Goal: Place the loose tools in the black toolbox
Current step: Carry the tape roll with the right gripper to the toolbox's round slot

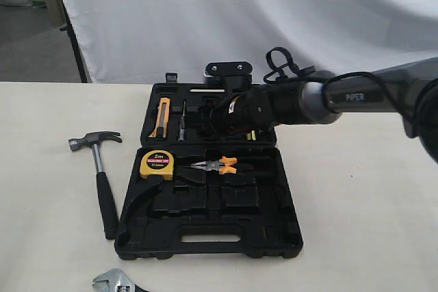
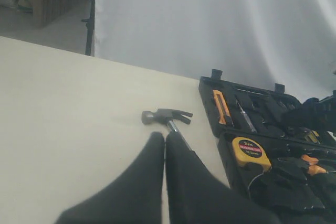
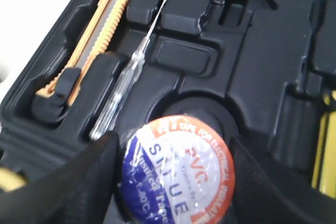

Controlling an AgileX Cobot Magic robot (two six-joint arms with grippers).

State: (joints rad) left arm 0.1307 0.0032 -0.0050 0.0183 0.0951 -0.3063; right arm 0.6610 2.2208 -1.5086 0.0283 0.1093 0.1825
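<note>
My right gripper (image 3: pixel 170 148) is shut on the small black tape roll (image 3: pixel 176 171), one finger on each side of its red, white and blue label. It holds the roll over a round recess in the far half of the open black toolbox (image 1: pixel 205 237). In the exterior view the right arm hides the roll. The claw hammer (image 1: pixel 102 176) lies on the table left of the toolbox, head away from the front edge. The silver adjustable wrench (image 1: pixel 118 282) shows partly at the front edge. My left gripper (image 2: pixel 164 137) is shut and empty, high over the table and well away from the hammer (image 2: pixel 167 116).
The toolbox holds a yellow tape measure (image 1: pixel 157 164), orange-handled pliers (image 1: pixel 220 165), an orange utility knife (image 1: pixel 162 117) and a thin clear-handled screwdriver (image 3: pixel 126 82). A white cloth backdrop (image 1: pixel 205 18) hangs behind the table.
</note>
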